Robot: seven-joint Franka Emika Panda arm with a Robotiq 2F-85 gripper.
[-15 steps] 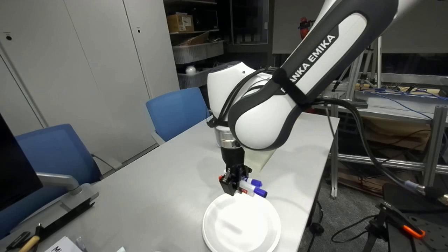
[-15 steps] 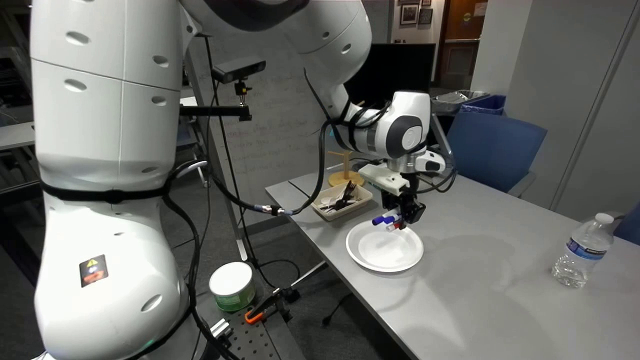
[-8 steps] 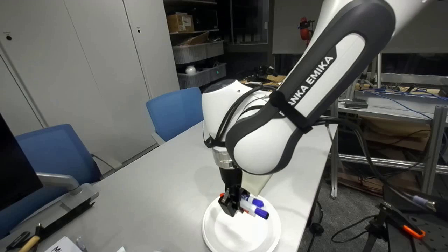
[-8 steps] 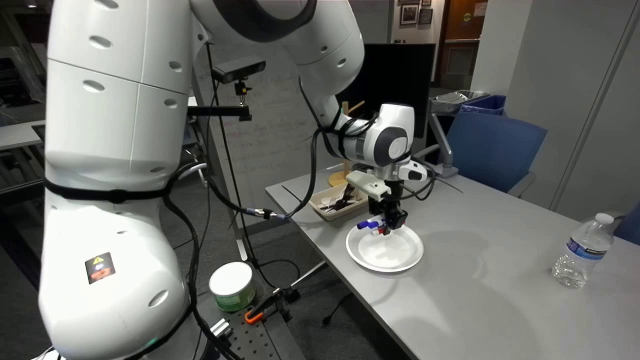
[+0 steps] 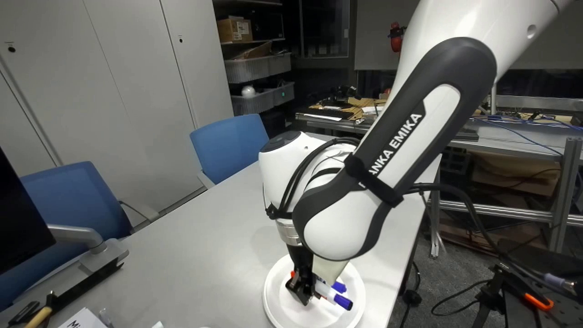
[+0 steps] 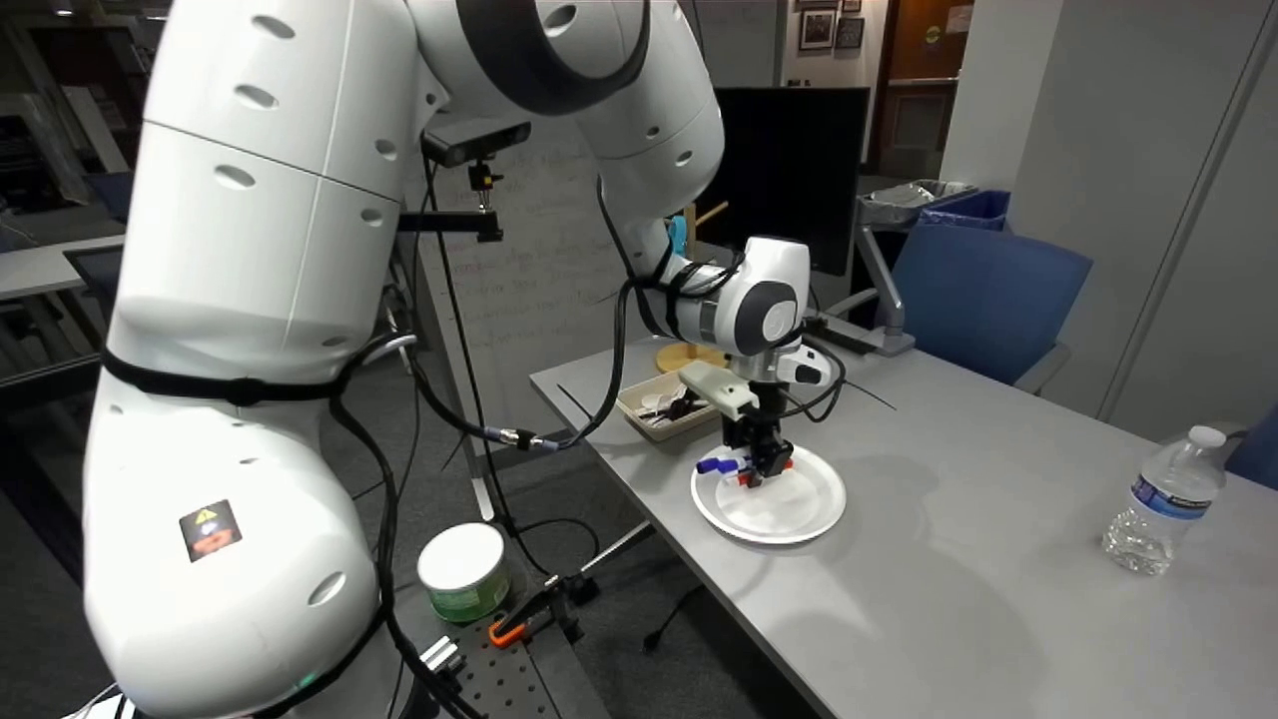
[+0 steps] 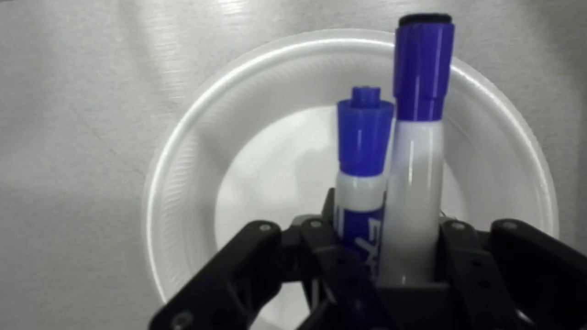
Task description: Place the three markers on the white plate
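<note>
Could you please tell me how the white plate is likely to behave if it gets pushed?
The white plate looks disposable, perhaps foam, so it is probably light for its size. Its broad, low shape suggests sliding across the smooth-looking table rather than tipping. The ribbed wall may add some stiffness, though it could flex.

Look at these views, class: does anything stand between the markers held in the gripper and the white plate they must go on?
Nothing visible does. The gripper holds the markers over the white plate. The cutlery tray and plastic bottle stand outside that path, though the gripper hides part of the plate.
</note>
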